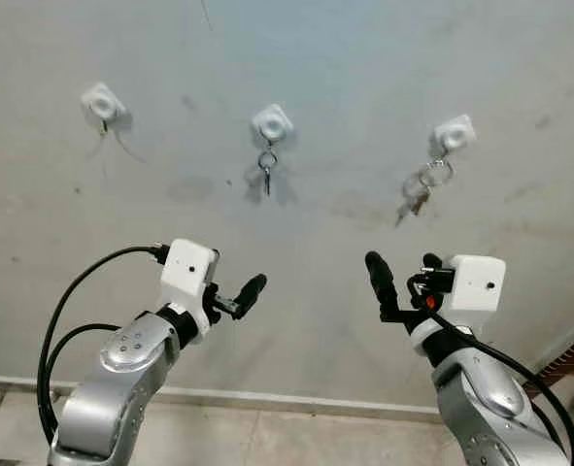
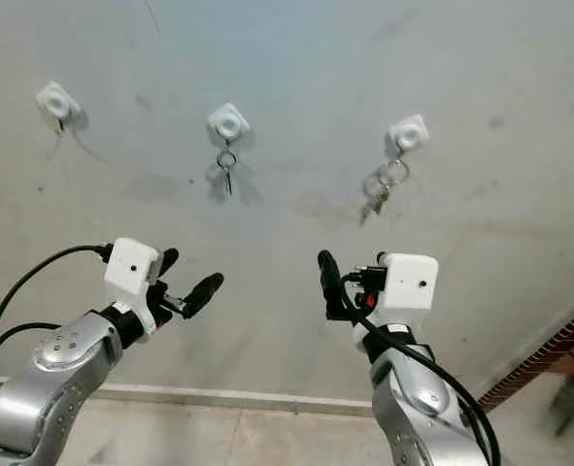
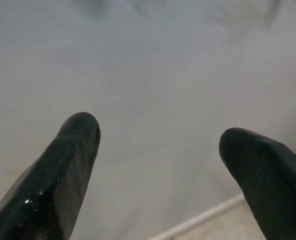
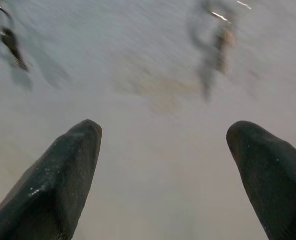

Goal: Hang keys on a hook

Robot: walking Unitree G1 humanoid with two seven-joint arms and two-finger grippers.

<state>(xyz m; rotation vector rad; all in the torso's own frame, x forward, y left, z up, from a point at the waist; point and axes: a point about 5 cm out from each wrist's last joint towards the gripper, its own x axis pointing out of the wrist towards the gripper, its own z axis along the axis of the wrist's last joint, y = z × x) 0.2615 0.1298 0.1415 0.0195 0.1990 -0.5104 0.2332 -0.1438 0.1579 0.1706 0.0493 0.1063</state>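
Observation:
Three white hooks are fixed in a row on the grey wall: a left hook point(image 1: 103, 102), a middle hook point(image 1: 272, 123) and a right hook point(image 1: 455, 133). A small key on a ring point(image 1: 266, 167) hangs from the middle hook. A bigger bunch of keys point(image 1: 421, 189) hangs from the right hook. Nothing dangles from the left hook. My left gripper point(image 1: 233, 277) is raised below and left of the middle hook, open and holding nothing. My right gripper point(image 1: 403, 270) is open below the right hook, well short of the bunch, with nothing between its fingers. The right wrist view shows both sets of keys blurred, the bunch point(image 4: 215, 40) beyond its fingertips.
A pale baseboard point(image 1: 267, 398) runs along the foot of the wall, with tiled floor point(image 1: 267, 437) beneath. A brown wooden edge point(image 1: 573, 354) juts in at the lower right, next to my right arm. The wall between the hooks and the grippers is bare.

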